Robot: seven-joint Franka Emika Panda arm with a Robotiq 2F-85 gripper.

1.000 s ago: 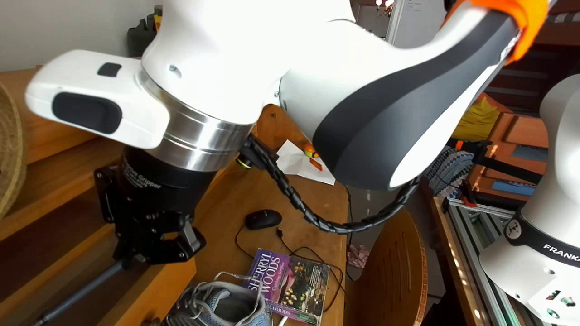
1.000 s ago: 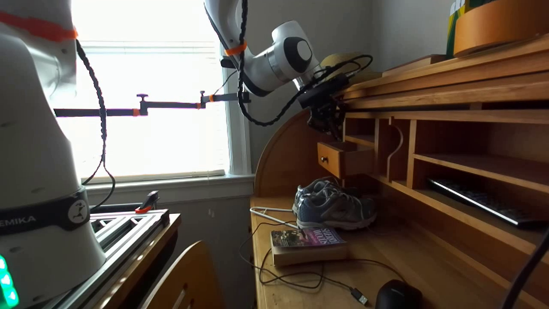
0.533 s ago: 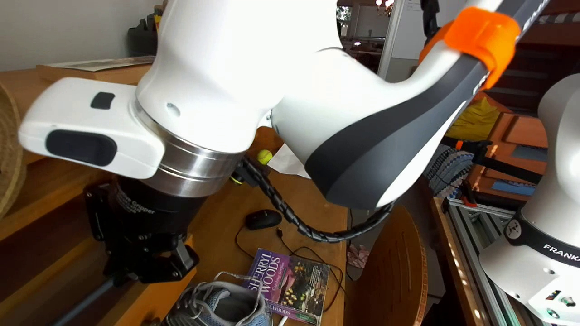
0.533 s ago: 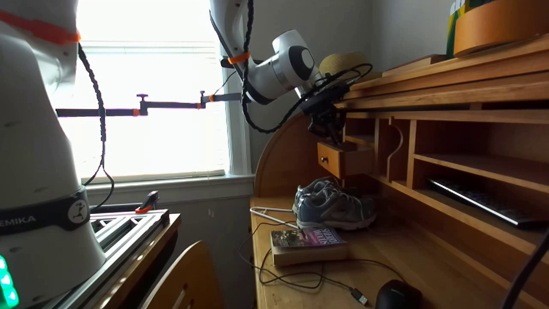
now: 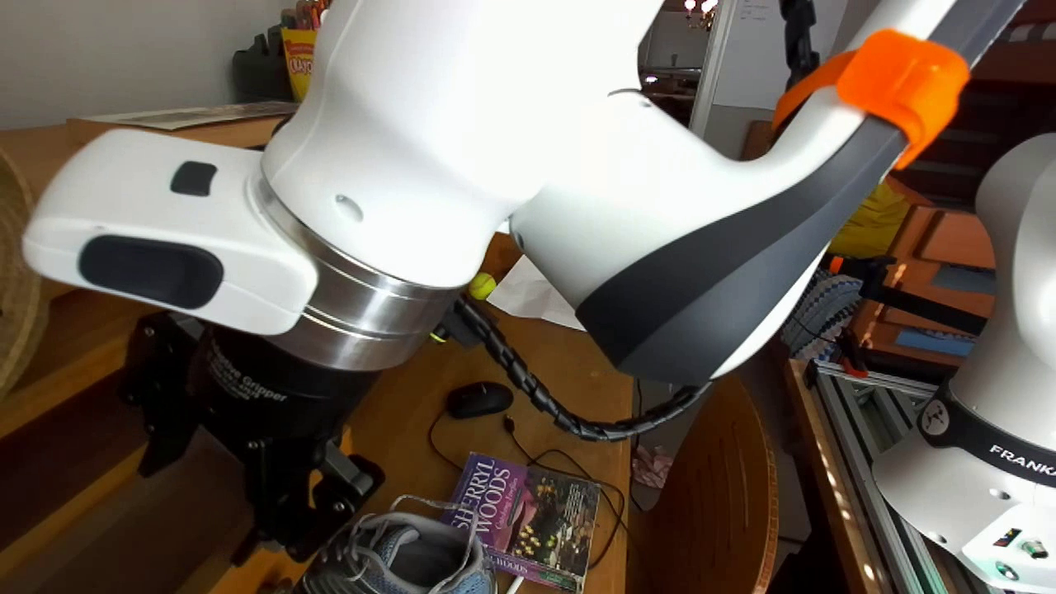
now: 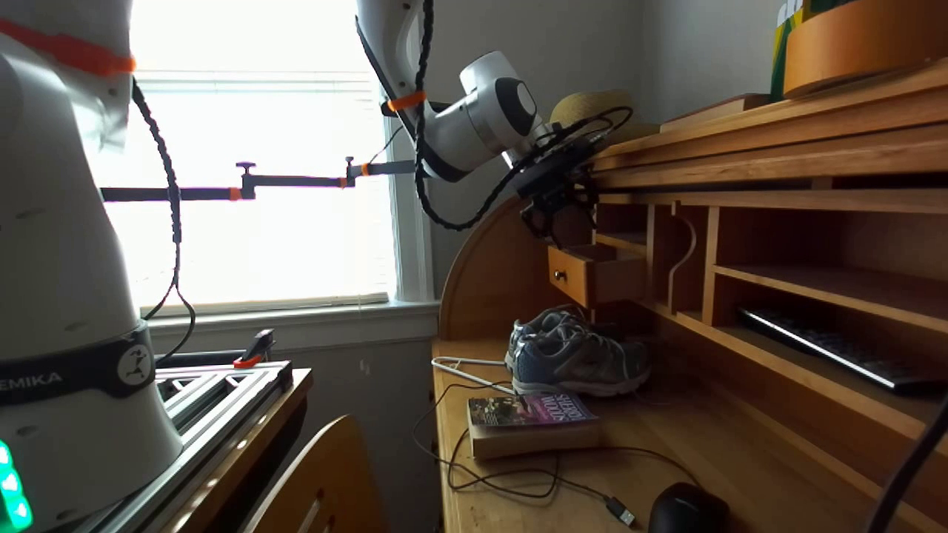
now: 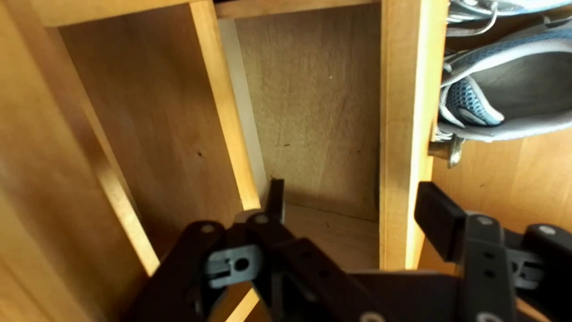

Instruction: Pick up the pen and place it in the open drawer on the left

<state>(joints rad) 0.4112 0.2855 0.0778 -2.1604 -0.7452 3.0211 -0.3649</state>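
My gripper (image 7: pixel 353 201) stands open with its two black fingers wide apart and nothing between them. Below it, in the wrist view, lies the open drawer (image 7: pixel 397 112), with a light wooden front and a bare-looking brown floor. An exterior view shows the drawer (image 6: pixel 569 277) pulled out of the desk's cubby unit, the gripper (image 6: pixel 574 233) just above its front. I cannot make out the pen in any view. A narrow dark strip runs along the inside of the drawer front; whether it is the pen or a shadow I cannot tell.
Grey-blue running shoes (image 6: pixel 581 359) stand on the desk under the drawer. A paperback book (image 6: pixel 529 426), a cable and a black mouse (image 5: pixel 479 399) lie closer in. The desk's upper ledge (image 6: pixel 740 174) and a straw hat (image 6: pixel 592 107) are beside the gripper.
Earlier the gripper was shut on the slim dark pen, which pointed down over the drawer. The fingers spread, and the pen no longer shows between them.
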